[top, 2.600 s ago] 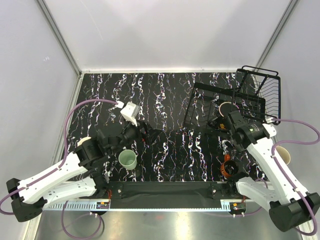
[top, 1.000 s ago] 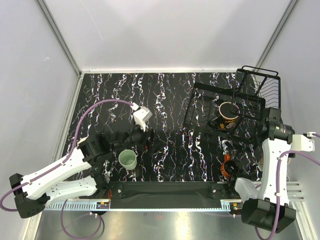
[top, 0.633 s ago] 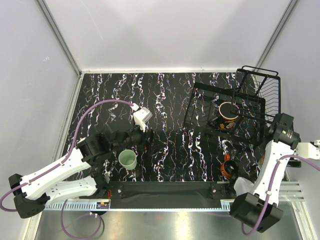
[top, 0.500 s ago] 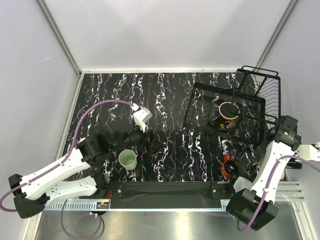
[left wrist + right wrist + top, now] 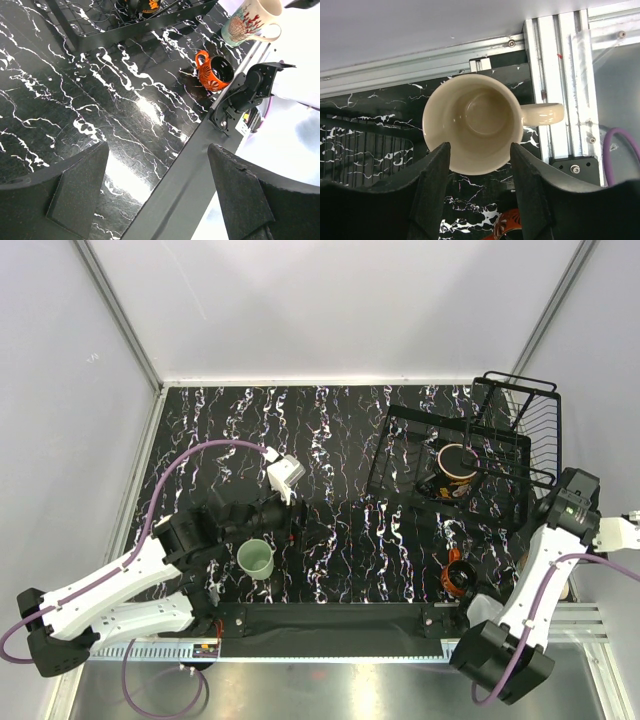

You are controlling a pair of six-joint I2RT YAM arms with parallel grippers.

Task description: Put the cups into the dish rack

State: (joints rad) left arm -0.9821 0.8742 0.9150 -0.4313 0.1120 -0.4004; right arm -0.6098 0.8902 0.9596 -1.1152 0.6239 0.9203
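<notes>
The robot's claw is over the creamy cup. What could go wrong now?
1. The cream cup stands right at the edge of the table, beside the metal rail. If the open right gripper comes down off-centre, it might knock the cup over or off.
2. The red cup sits close by, so the arm could bump it when lifting away.

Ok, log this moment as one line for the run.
right gripper open above cream mug | left gripper open, empty | black mug in rack | green mug, red mug on table
</notes>
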